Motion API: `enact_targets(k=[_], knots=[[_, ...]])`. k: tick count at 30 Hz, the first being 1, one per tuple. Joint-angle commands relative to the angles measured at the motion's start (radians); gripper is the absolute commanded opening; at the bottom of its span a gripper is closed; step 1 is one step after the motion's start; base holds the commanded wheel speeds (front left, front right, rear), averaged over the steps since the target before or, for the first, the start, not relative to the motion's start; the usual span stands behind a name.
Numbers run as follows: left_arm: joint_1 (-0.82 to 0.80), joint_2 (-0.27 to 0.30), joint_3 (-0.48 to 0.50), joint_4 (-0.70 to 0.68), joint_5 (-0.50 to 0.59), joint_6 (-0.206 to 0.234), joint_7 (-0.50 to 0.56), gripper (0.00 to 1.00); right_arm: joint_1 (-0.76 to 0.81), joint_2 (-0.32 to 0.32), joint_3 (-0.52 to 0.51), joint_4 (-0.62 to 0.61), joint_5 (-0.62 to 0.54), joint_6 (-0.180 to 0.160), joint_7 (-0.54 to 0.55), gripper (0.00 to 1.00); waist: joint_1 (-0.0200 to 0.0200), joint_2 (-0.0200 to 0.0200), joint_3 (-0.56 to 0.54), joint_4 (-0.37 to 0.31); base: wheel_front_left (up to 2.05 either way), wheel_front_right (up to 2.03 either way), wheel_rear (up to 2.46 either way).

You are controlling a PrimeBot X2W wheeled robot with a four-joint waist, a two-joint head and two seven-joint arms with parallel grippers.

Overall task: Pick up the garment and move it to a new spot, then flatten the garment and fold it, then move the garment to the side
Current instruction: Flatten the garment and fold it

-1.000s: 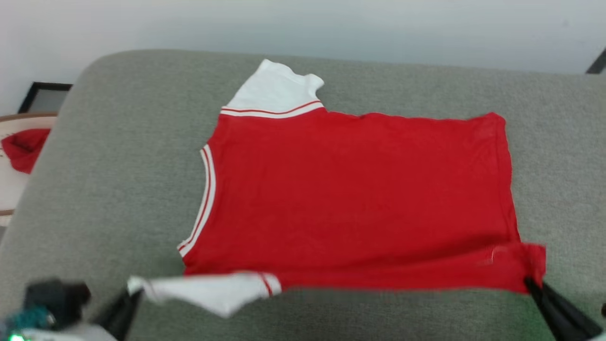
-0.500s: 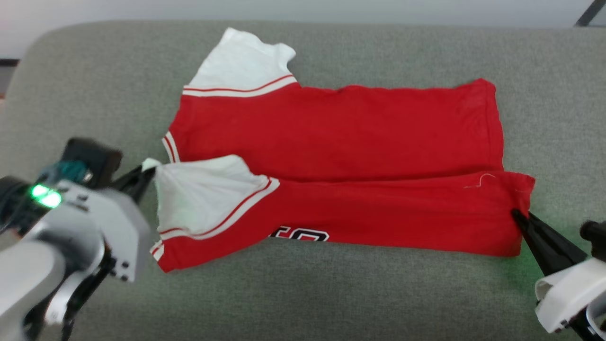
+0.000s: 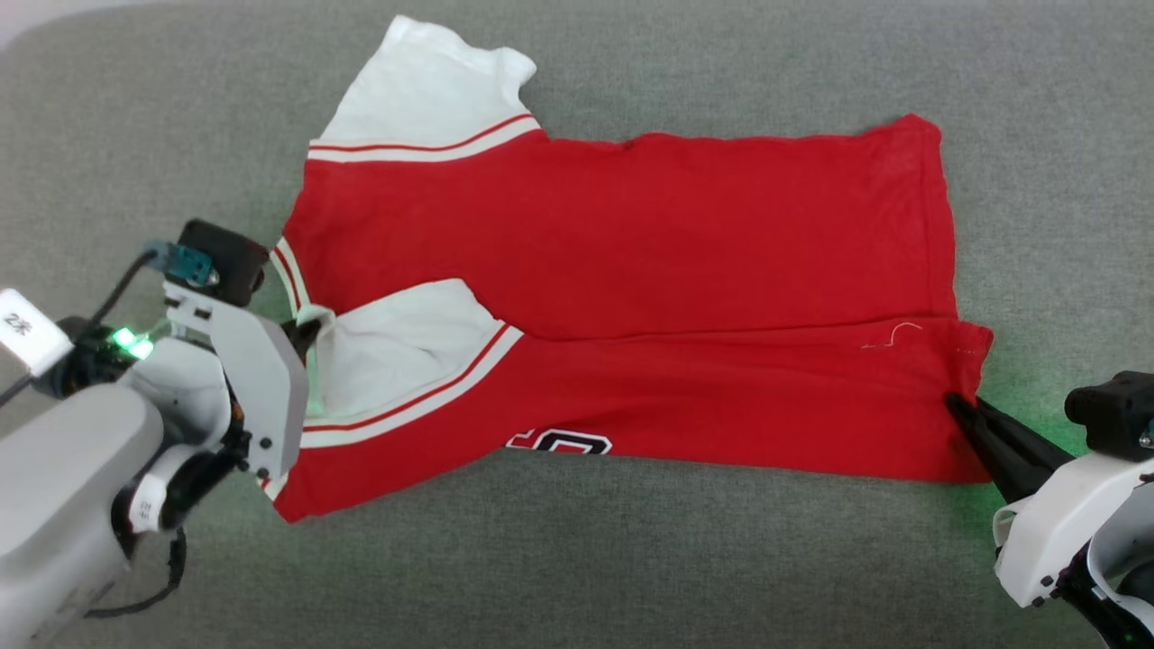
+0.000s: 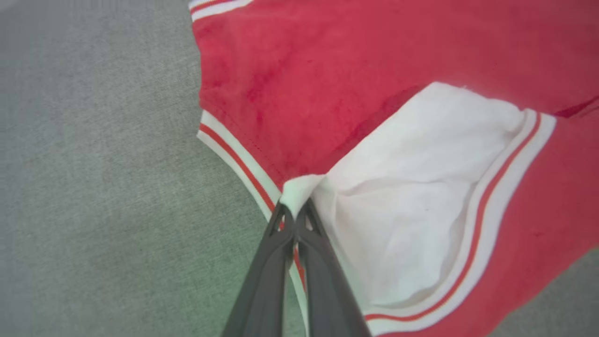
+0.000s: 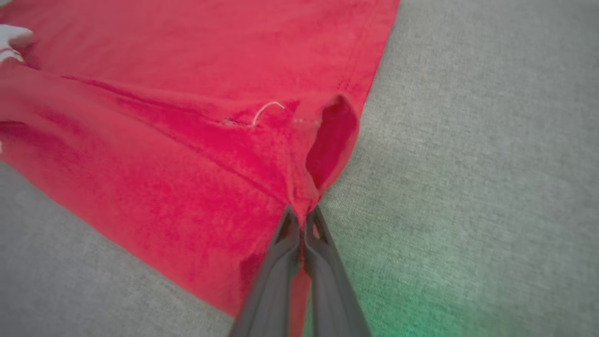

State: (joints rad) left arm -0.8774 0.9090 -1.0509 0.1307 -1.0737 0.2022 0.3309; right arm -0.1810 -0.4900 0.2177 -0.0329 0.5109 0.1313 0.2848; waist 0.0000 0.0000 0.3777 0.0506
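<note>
The garment (image 3: 631,243), a red jersey T-shirt with white sleeves, lies across the grey surface (image 3: 631,559), its near long edge folded up over its middle. Part of a black-and-white graphic (image 3: 559,443) shows on the folded strip. My left gripper (image 3: 306,333) is shut on the tip of the near white sleeve (image 4: 421,196), beside the striped collar (image 4: 238,161). My right gripper (image 3: 957,407) is shut on the near hem corner (image 5: 299,201) at the right end. The far white sleeve (image 3: 424,90) lies flat.
Grey fabric surface (image 5: 468,140) extends all round the garment, with open room in front of it and to the right. Green light from my arms tints the surface near both wrists.
Both grippers have carried the near edge of the garment up and over its middle, laying a folded strip with the sleeve on top. The head camera has tilted down, so the wall left the view.
</note>
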Motion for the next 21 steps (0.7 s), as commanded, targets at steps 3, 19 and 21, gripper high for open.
enact_targets(k=[3, 19, 21], knots=[[-0.004, -0.006, 0.006, 0.006, -0.011, -0.010, -0.010, 0.49, -0.011, 0.006, -0.009, -0.002, 0.018, -0.001, 0.042, 1.00, 0.0000, 0.0000, -0.034, 0.007, 0.00, 0.00, 0.00], [0.100, 0.032, 0.058, -0.146, -0.031, 0.071, -0.168, 1.00, 0.043, -0.001, -0.034, -0.107, -0.015, -0.001, 0.026, 1.00, 0.0000, 0.0000, -0.198, 0.050, 0.00, 0.00, 0.00], [0.120, 0.042, 0.064, -0.175, -0.034, 0.094, -0.183, 1.00, 0.055, -0.001, -0.036, -0.130, -0.031, -0.001, -0.021, 1.00, 0.0000, 0.0000, -0.210, 0.052, 0.00, 0.00, 0.00]])
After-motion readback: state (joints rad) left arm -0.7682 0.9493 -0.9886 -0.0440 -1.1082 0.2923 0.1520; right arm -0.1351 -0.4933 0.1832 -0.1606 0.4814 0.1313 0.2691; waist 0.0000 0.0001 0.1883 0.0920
